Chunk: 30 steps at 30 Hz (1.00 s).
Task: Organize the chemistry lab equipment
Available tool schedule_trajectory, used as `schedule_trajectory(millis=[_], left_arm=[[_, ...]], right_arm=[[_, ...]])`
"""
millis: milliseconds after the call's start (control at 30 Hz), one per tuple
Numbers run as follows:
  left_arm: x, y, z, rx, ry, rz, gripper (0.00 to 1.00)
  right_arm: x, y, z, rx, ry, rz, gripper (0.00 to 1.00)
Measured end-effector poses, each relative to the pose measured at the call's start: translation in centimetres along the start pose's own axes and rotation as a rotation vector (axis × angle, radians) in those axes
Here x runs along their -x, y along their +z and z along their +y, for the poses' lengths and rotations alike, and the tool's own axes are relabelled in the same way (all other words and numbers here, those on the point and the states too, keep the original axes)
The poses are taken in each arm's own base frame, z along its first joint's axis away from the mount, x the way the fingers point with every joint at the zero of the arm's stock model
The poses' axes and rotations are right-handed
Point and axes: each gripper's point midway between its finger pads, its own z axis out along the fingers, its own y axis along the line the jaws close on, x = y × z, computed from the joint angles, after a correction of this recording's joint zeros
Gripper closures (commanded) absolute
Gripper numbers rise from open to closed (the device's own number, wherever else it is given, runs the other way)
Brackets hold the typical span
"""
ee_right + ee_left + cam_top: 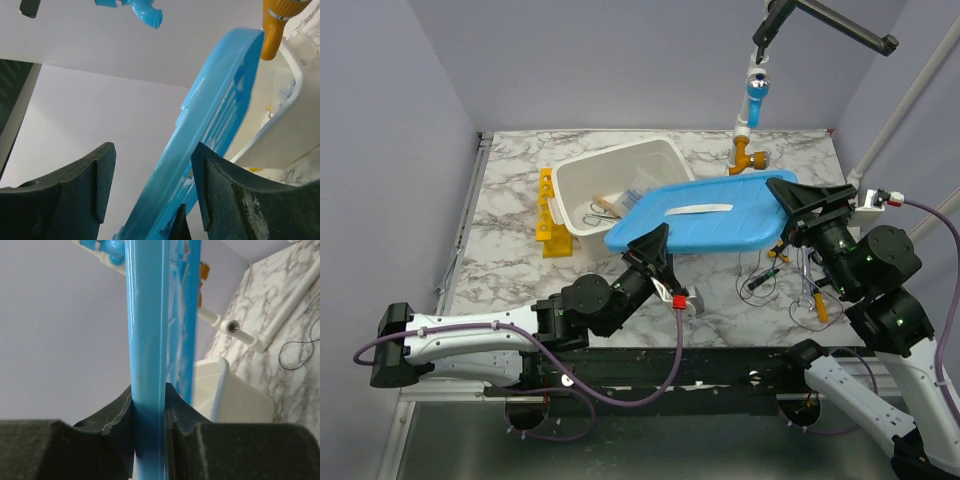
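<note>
The blue plastic lid [705, 215] is clenched by its rim in the left claw [148, 405] and held raised just beyond it, over the near side of the white tub [582, 178] on the worktop [510, 250], apparently so the tub can be closed. The right claw [150, 150] is spread wide around the opposite rim without pinching it, presumably to steady it. The lid is glossy with a ribbed underside, and silver scissors [600, 210] are seen inside the tub.

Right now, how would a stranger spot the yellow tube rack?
Start at the marbled table and find the white bin near its middle. Just left of the bin stands the yellow tube rack, long and blocky, unlike the small orange pipe fitting at the back.
</note>
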Motion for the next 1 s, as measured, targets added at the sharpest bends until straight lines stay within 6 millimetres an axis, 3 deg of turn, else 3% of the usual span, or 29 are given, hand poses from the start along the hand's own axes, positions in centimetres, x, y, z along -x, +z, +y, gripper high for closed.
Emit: schedule_trajectory(millis=[233,433,600,667,700,800,867,933,1000], left_arm=[[0.3,-0.1,0.7,0.07,0.151,-0.034,1.0],[0.2,-0.5,0.7,0.087,0.215,-0.05,1.0],[-0.3,-1.0,-0.3,0.066,0.274,-0.06,1.0],[-0.7,-1.1,-1.0,0.044,0.296,-0.054,0.84],[-0.8,-1.1,-1.1,0.041,0.295,-0.052,0.75],[-1.0,-1.1,-1.6,0.024,0.287,-0.045,0.31],[-1.3,-1.1,-2.2,-0.005,0.271,-0.036,0.11],[-1.4,-1.3,-2.5,-0.026,0.235,-0.03,0.01],[-1.6,-1.5,-2.6,-0.037,0.209,-0.025,0.01]], right_arm=[[0.1,-0.6,-0.2,-0.005,-0.005,0.0,0.41],[0.0,-0.7,-0.6,-0.015,-0.022,0.002,0.64],[-0.3,-0.5,-1.7,-0.03,-0.004,0.007,0.9],[-0.5,-0.3,-2.0,-0.034,0.006,0.008,0.99],[-0.5,-0.3,-2.4,-0.041,0.015,0.006,0.99],[-0.4,-0.5,-3.3,-0.052,0.023,-0.006,0.99],[-0.3,-0.8,-3.6,-0.046,0.031,-0.019,0.99],[0.0,-1.1,-4.1,-0.04,0.033,-0.041,0.99],[0.5,-1.6,-5.0,-0.042,0.035,-0.072,0.99]])
